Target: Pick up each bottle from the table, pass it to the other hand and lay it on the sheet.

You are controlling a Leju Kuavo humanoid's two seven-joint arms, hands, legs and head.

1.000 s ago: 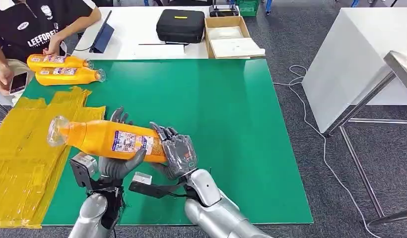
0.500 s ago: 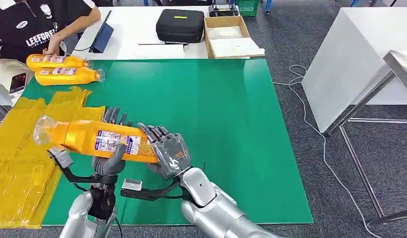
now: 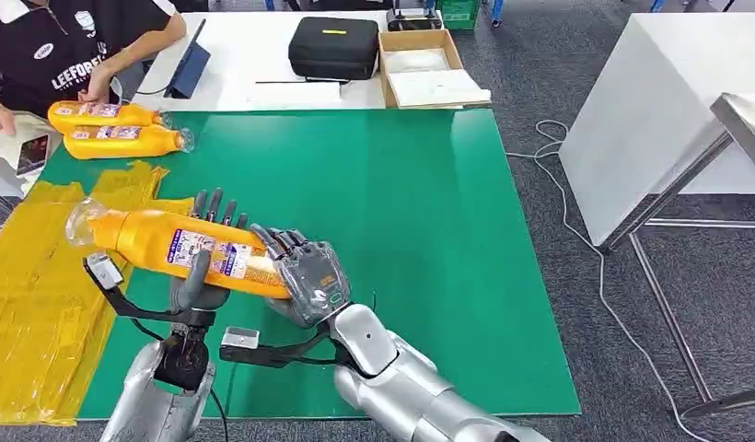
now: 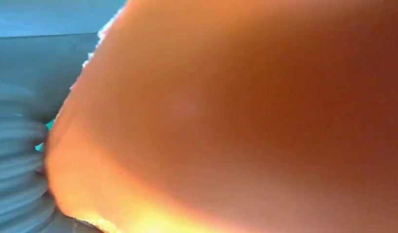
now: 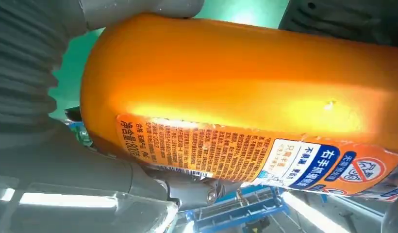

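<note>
A: While both hands are on it, where's the bottle?

B: Orange bottle held sideways above the green table, cap end out past the left hand toward the yellow sheet. Left hand cups it from under, fingers wrapped up behind. Right hand closed around the base end.

A: Label?

B: White and blue panel with Chinese print and a barcode, too small to read fully. Right wrist view shows a red prohibition mark.

A: Room?

B: Wide bare green beyond the right hand, out to the table edge. Two more orange bottles lie well beyond the left hand, by a person whose shirt reads "LEEFORE". Black case and cardboard box further off.
</note>
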